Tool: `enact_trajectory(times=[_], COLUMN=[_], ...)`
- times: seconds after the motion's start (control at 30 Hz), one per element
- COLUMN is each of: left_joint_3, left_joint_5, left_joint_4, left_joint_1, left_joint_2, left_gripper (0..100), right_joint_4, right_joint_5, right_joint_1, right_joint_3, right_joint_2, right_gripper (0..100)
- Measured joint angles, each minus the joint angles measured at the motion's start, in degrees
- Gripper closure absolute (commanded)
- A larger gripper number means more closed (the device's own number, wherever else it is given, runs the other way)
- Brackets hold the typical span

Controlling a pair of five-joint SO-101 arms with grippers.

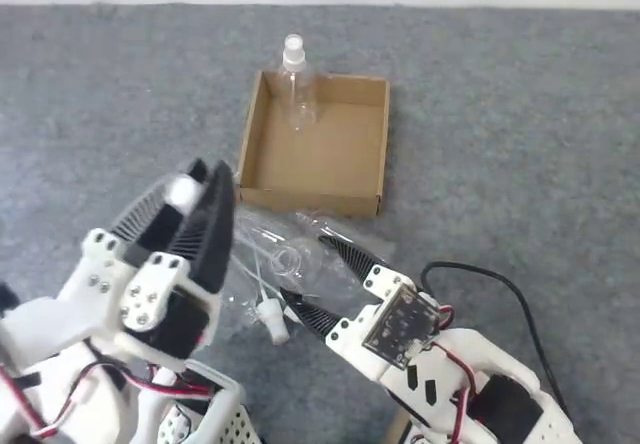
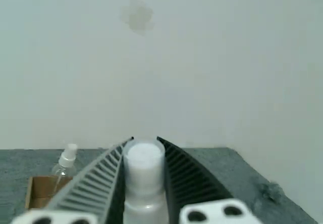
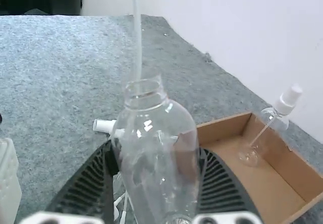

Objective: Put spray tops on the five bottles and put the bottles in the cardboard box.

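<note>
Two grips — L gripper [image 2: 145, 142] jaws pinch spray top [image 2: 144, 169] near tips; R gripper [image 3: 155, 149] jaws clamp uncapped bottle [image 3: 154, 128] mid-body.

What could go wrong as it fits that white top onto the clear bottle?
The thin tube under the spray top in the left pincer could catch the narrow neck of the bottle and bend. The smooth bottle could slip or tilt in the right pincer when pressed. The loose spray top lying below on the table might get knocked.
</note>
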Motion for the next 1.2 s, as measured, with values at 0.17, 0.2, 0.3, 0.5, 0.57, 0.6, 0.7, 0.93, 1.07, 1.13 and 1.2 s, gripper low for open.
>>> enact_trajectory(times=[0.17,0.2,0.3,0.5,0.57,0.6,0.7,0.93,1.07,1.13,1.2], left_joint_3=[0.18,0.18,0.88,3.16,3.16,3.16,3.16,1.49,1.49,1.49,1.41], left_joint_5=[-0.26,-0.26,-0.26,-0.26,-0.26,-0.26,-0.26,-7.03,-16.35,-17.76,-18.2], left_joint_4=[1.76,1.93,2.9,4.13,4.13,4.13,4.13,4.92,5.63,5.63,5.71], left_joint_1=[3.52,3.78,3.96,3.96,3.96,3.96,3.96,3.96,3.96,3.96,3.78], left_joint_2=[0.0,0.0,0.0,0.0,0.0,0.0,0.0,-0.88,-6.15,-10.29,-14.33], left_gripper=[95,93,85,81,81,81,81,81,81,81,81], right_joint_4=[0.0,0.0,0.0,0.0,0.0,0.0,0.0,0.0,0.0,0.0,0.0], right_joint_5=[0.0,0.0,0.0,0.0,0.0,0.0,0.0,0.0,0.0,0.0,0.0], right_joint_1=[0.0,-0.09,-0.09,0.0,0.0,0.0,0.0,0.0,0.09,0.09,0.09], right_joint_3=[0.0,0.0,0.0,0.0,0.0,0.0,0.0,0.0,0.0,0.0,0.0], right_joint_2=[0.09,0.09,0.09,0.09,0.0,0.09,0.09,0.09,0.09,0.09,0.09], right_gripper=[97.9,97.9,97.9,97.9,97.9,97.9,97.9,97.9,97.9,97.9,97.9])
